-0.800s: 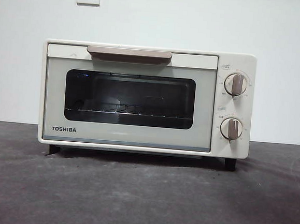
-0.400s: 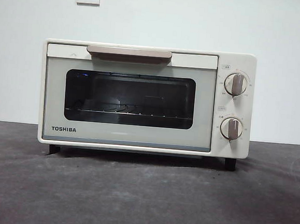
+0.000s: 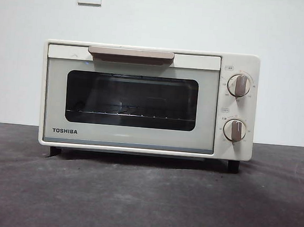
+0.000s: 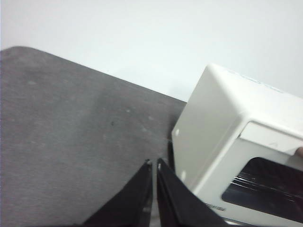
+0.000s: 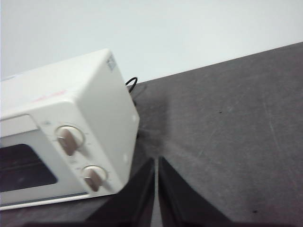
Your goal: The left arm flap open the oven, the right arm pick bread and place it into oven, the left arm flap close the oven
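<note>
Centrally in the front view, the cream-white boxy TOSHIBA oven (image 3: 148, 100) stands door-closed on the dark grey desk (image 3: 135, 196). Left gripper (image 4: 154, 163) and right gripper (image 5: 155, 160) hover, jaws together.

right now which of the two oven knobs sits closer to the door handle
The upper knob of the oven, since it sits near the level of the handle; the lower knob sits below it, near the window's bottom edge.

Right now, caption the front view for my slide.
Closed oven on the dark table, rack bare behind the glass, no arm in view.
</note>
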`<action>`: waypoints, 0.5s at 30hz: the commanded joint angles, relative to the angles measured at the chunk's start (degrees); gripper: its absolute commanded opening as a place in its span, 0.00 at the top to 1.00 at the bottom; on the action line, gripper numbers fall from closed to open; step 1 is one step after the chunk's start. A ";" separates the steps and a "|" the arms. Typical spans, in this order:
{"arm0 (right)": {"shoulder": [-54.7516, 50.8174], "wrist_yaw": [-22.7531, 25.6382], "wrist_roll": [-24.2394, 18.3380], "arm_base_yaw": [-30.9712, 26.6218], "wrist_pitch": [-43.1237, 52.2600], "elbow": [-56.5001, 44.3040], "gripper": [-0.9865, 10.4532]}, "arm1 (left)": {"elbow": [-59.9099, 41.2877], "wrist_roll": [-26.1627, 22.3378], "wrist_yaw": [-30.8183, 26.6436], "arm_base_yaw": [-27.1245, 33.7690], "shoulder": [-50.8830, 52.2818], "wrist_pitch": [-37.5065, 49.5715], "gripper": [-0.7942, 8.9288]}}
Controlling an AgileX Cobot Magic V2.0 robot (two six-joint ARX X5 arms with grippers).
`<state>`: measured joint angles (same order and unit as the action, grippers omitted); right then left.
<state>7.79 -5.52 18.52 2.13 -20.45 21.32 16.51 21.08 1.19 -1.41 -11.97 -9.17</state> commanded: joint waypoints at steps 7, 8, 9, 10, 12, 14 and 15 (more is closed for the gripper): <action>10.73 -9.64 -1.38 0.04 -4.72 13.42 0.91 | 15.21 -0.39 8.33 -0.96 -13.66 -4.68 0.90; 11.74 -10.84 -1.57 0.04 -4.90 14.47 0.91 | 16.61 -0.72 9.14 -1.29 -15.06 -5.01 0.90; 12.96 -12.17 -1.66 0.04 -5.11 15.72 0.91 | 18.29 -0.85 10.43 -1.68 -16.81 -5.38 0.90; 13.88 -13.09 -1.66 0.04 -5.31 16.63 0.91 | 19.78 -0.90 11.67 -1.99 -18.14 -5.92 0.90; 16.04 -16.17 -2.10 0.17 -5.42 18.34 0.91 | 22.69 -1.09 14.80 -2.78 -21.05 -7.23 0.90; 17.90 -19.45 -3.41 1.03 -5.81 19.69 0.91 | 25.18 -2.10 18.18 -3.80 -23.56 -8.39 0.90; 18.84 -20.44 -4.13 1.86 -6.25 20.41 0.91 | 26.32 -2.80 19.67 -4.46 -24.59 -9.03 0.90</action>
<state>25.87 -24.99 16.34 3.38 -26.65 40.82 41.47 20.10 19.51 -5.48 -35.88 -18.28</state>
